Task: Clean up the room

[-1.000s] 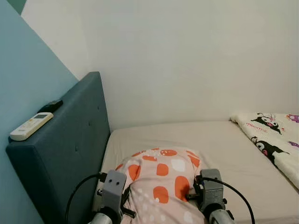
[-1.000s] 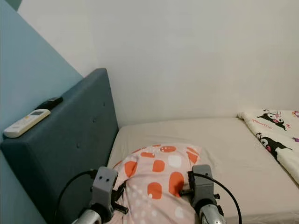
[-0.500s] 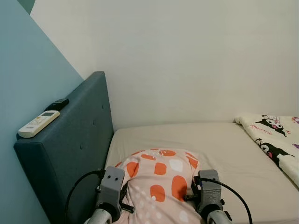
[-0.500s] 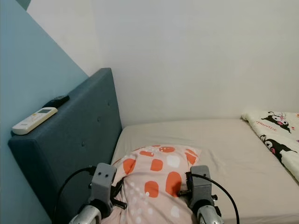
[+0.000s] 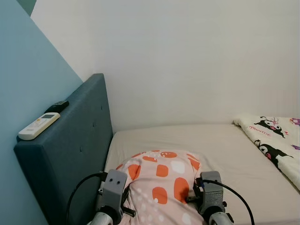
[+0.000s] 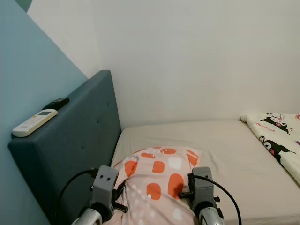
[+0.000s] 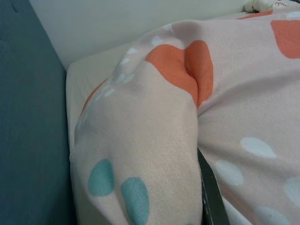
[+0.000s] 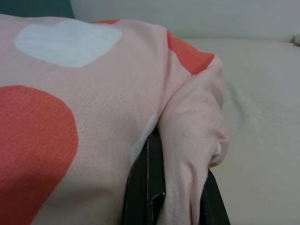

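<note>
A pink pillow [image 5: 161, 180] with orange and white spots is held low in front of me, over the near end of the beige mattress [image 5: 225, 140]. My left gripper [image 5: 114, 186] holds the pillow's left side. In the left wrist view one black finger [image 7: 212, 194] shows under bunched fabric. My right gripper [image 5: 211, 187] holds the pillow's right side. In the right wrist view its black fingers [image 8: 149, 187] pinch a fold of the pillow [image 8: 187, 154]. Both grippers are shut on the fabric.
A dark teal headboard [image 5: 70, 145] stands on the left against a light blue wall. On its top lie a white remote [image 5: 39, 126] and a black remote [image 5: 56, 106]. A white cartoon-print blanket [image 5: 274, 140] lies at the bed's right edge.
The camera has shifted slightly, so the headboard sits a little further right in the picture. The pillow stays held between both grippers much as before.
</note>
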Controlling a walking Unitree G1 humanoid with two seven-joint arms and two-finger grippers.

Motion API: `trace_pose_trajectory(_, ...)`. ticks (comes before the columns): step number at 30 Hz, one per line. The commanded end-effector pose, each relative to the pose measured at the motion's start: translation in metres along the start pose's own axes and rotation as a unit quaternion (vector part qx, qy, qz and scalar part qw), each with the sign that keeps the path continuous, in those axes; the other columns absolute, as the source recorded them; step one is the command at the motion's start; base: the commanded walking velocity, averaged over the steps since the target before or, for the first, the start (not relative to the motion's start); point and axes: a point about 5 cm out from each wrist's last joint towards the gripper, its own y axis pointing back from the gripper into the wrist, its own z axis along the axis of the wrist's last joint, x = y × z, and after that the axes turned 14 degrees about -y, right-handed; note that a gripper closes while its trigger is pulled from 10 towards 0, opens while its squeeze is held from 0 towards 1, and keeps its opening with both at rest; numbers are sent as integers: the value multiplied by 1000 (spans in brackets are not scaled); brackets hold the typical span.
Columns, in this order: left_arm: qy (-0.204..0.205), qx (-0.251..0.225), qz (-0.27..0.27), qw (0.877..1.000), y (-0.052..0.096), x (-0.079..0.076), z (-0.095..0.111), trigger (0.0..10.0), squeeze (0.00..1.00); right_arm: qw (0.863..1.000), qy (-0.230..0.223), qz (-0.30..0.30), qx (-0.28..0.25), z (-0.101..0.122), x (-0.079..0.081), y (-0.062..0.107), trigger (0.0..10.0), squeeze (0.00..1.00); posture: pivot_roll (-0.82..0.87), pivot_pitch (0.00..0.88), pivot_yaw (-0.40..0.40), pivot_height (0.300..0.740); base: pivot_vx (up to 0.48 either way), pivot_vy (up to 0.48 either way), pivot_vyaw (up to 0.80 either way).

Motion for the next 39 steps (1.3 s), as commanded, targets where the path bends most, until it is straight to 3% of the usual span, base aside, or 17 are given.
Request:
trace_pose_trajectory(1,-7,-32,2,999,-1,1,10,10000,0,1000,1,6,-4,0,3,0,10000,0,-89,41,27,740,352,0,0)
trace_pose_trajectory(39,9,-35,8,999,1,3,9,10000,0,1000,8,11,-4,2,3,-1,10000,0,-91,47,22,740,327,0,0)
